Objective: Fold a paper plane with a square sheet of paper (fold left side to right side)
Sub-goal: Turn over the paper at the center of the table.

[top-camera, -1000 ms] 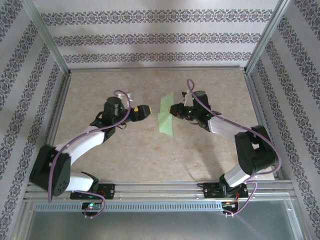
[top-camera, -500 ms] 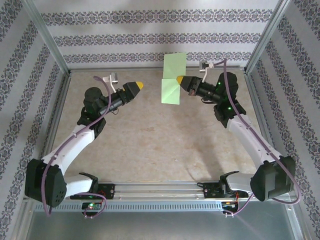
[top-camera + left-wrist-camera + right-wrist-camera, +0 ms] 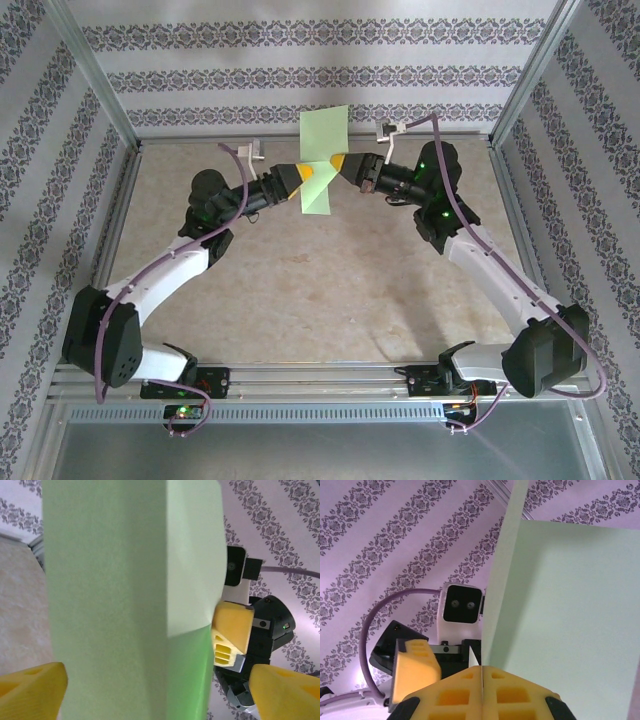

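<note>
Left tool (image 3: 306, 180), jaws apart, is straddling the green paper sheet (image 3: 325, 135), which is hanging above the surface (image 3: 300, 290) with its long axis upright and its top end toward the back wall (image 3: 200, 70). Right tool (image 3: 338, 164) is clamping its edge. Earlier, the left tool was standing well apart.

The right arm (image 3: 488, 272) is stretching far forward, its wrist leaning in toward the square sheet of paper (image 3: 324, 135) from the sheet's right. The right gripper (image 3: 340, 163) is pinching the sheet at its right edge, with its yellow fingers (image 3: 455, 695) pressing flat together. The left arm (image 3: 170, 275) is reaching in from the sheet's left, its wrist pointing straight at the sheet. The left gripper (image 3: 308, 178) is gaping wide, its fingers (image 3: 32, 687) standing well apart on either side of the sheet's lower part, close to the right gripper's tip.
</note>
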### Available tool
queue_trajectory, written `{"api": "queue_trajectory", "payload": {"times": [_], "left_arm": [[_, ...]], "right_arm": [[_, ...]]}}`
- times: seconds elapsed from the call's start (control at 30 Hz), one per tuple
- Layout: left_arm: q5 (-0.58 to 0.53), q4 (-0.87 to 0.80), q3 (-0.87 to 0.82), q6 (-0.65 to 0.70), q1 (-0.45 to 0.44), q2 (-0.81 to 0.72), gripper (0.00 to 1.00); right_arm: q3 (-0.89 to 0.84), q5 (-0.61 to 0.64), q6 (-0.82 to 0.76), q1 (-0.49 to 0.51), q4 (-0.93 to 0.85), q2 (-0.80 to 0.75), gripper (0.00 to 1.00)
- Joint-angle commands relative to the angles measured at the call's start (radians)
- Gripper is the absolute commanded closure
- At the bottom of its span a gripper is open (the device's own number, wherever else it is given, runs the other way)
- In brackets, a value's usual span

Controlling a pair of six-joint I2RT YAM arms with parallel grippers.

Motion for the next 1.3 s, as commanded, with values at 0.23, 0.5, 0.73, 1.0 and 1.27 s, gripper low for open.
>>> {"api": "queue_trajectory", "payload": {"times": [0.23, 0.5, 0.73, 1.0, 1.27], "left_arm": [[0.051, 0.105, 0.046, -0.012, -0.018, 0.005, 0.49], [0.016, -0.01, 0.048, 0.065, -0.018, -0.027, 0.85], [-0.017, -0.25, 0.084, 0.204, -0.018, -0.065, 0.99], [-0.304, -1.112, 0.29, 0.695, -0.046, -0.084, 1.0], [-1.016, -1.789, 0.61, 0.923, -0.241, 0.152, 1.0]], "right_arm": [[0.011, 0.011, 0.006, 0.008, 0.026, 0.021, 0.96], [-0.015, 0.028, 0.009, -0.02, 0.014, 0.002, 0.78], [-0.062, 0.079, -0.048, -0.104, -0.092, -0.062, 0.62], [-0.043, 0.42, -0.361, -0.167, -0.599, -0.181, 0.6], [-0.081, 0.782, -0.505, -0.211, -0.798, -0.281, 0.27]]}}
